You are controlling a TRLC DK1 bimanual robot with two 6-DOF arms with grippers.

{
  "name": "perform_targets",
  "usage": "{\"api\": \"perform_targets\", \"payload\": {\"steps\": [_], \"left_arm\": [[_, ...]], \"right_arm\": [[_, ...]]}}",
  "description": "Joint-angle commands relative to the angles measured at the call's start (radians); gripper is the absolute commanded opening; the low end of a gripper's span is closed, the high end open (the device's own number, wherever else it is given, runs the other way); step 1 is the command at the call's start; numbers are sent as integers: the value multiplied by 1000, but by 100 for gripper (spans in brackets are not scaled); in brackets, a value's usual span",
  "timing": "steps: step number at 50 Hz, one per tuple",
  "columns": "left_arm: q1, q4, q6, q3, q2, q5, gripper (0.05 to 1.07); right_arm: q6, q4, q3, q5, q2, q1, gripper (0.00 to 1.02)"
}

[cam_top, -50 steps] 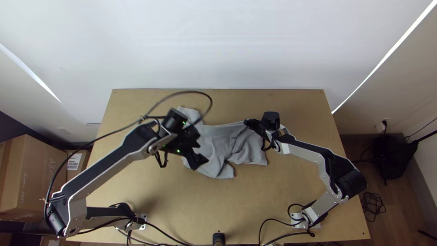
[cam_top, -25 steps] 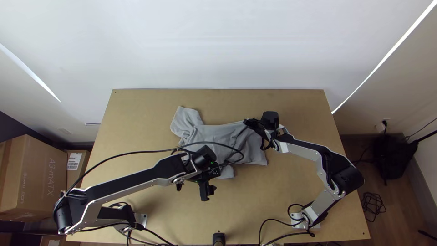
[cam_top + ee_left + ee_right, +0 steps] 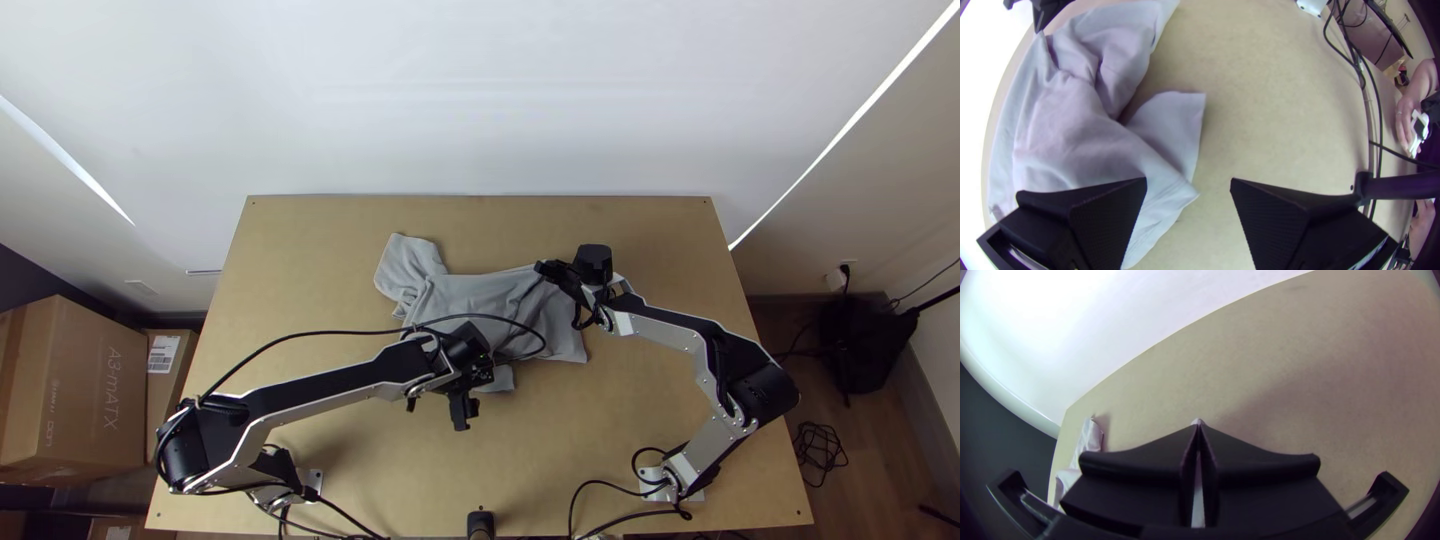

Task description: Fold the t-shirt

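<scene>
1. T-shirt [image 3: 460,290]: grey, on the far half of the counter [image 3: 600,440], around its middle. It lies rumpled, with deep creases; one flap extends toward the far left, and other parts point toward the near edge.
2. Right gripper [image 3: 544,268]: at the shirt's far edge, toward the right. Fingers pressed together, pinching a piece of the cloth; a pale strip shows between them in the right wrist view. Creases run from the grip into the shirt.
3. Left gripper [image 3: 468,392]: at the near side of the shirt, fingers spread, nothing between them. In the left wrist view one finger overlaps the cloth, the other the bare counter. Contact with the shirt: cannot tell.
4. Black cable [image 3: 300,338]: loops from the left arm across the top view, passing over part of the shirt.
5. Cardboard box [image 3: 85,385]: beside the counter, on the left.
</scene>
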Motion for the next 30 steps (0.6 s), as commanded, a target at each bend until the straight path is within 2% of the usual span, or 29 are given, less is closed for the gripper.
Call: {"api": "perform_targets", "payload": {"steps": [1,12,20,23,26,30], "left_arm": [[13,9,25,-22,23,-6,86],[35,9,24,-18,46,-6,86],[64,31,17,-15,58,-6,69],[70,40,11,-13,58,-6,59],[78,40,7,-8,57,-6,49],[82,49,-9,-2,35,-6,28]], "right_arm": [[23,22,2,7,18,-10,3],[23,22,-2,7,12,-12,3],[23,22,-4,7,9,-12,3],[23,22,-4,7,9,-12,3],[23,22,-4,7,9,-12,3],[23,22,-8,7,8,-12,3]]}}
